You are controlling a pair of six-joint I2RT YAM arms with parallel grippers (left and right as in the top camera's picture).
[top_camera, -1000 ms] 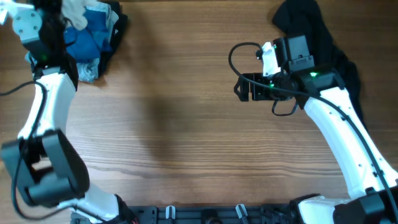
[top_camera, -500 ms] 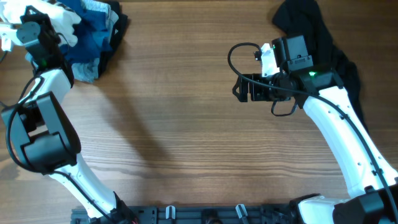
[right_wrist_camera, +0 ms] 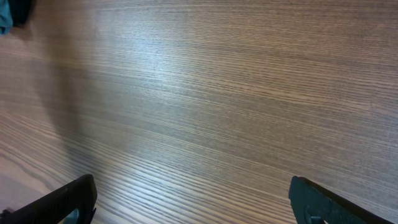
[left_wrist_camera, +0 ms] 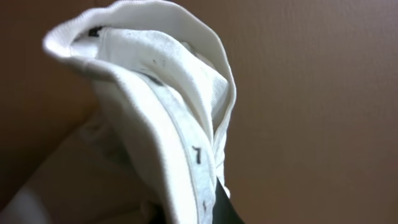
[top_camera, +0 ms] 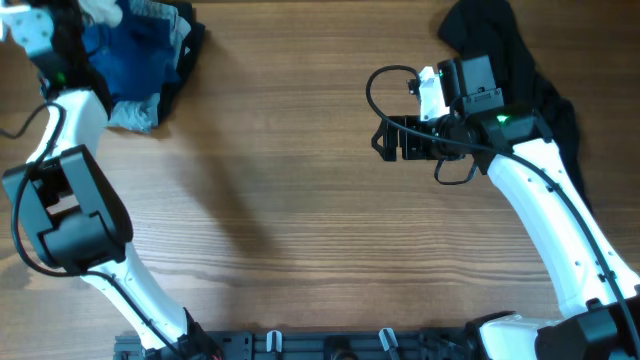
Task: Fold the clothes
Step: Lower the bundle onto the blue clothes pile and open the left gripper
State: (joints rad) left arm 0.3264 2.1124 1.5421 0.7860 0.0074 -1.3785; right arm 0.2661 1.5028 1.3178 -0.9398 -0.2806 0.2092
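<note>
My left jaws are pinched shut on the white shirt (left_wrist_camera: 161, 112) at the far-left corner, above the blue pile (top_camera: 135, 50). The right jaws hang wide over bare worktop (top_camera: 300, 200). I'd lay it down at the far left, then let go. It's bunched, with the collar fold pointing away from the jaws, and I can't read its long axis.

Blue pile (top_camera: 140, 62) and black garment (top_camera: 497, 38) flank open table (top_camera: 290, 200).

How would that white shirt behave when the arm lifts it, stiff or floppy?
Probably floppy: the white shirt bunches in soft curved folds where the left gripper pinches it. Likely light for its size, since one small pinch carries the bunch. It might snag neighbours, as it lies against the blue garments.
</note>
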